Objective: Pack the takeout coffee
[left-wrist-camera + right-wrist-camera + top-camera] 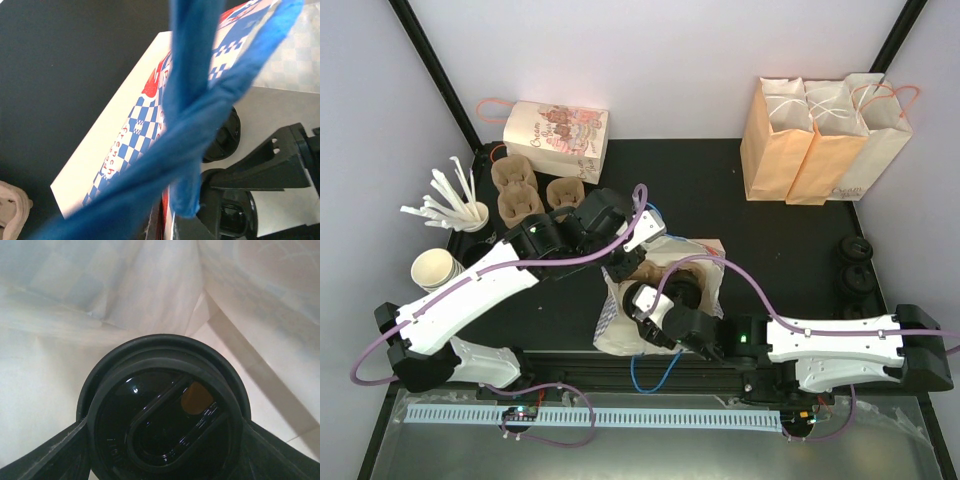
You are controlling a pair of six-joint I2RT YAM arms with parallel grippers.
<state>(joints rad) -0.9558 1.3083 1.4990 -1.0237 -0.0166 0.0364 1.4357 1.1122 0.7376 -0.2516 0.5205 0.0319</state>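
An open paper bag [616, 335] with blue-and-red checks [135, 125] stands in the middle of the table. My left gripper [626, 256] is at the bag's far rim. Its fingertips show at the bottom edge of the left wrist view, where the bag's blue handle [200, 115] runs taut across the lens. My right gripper [670, 297] reaches down inside the bag. Its fingers [47, 457] are shut on either side of a takeout coffee, whose black lid [162, 410] fills the right wrist view. A second black lid [225, 137] shows deeper in the bag, beside the held one [232, 212].
Three tan paper bags [820, 140] stand at the back right. A printed bag [555, 135] lies at the back left, by brown pulp carriers [520, 190]. A cup of white cutlery [470, 213] and a stack of white cups [435, 268] are at the left. Black lids [855, 265] sit at the right edge.
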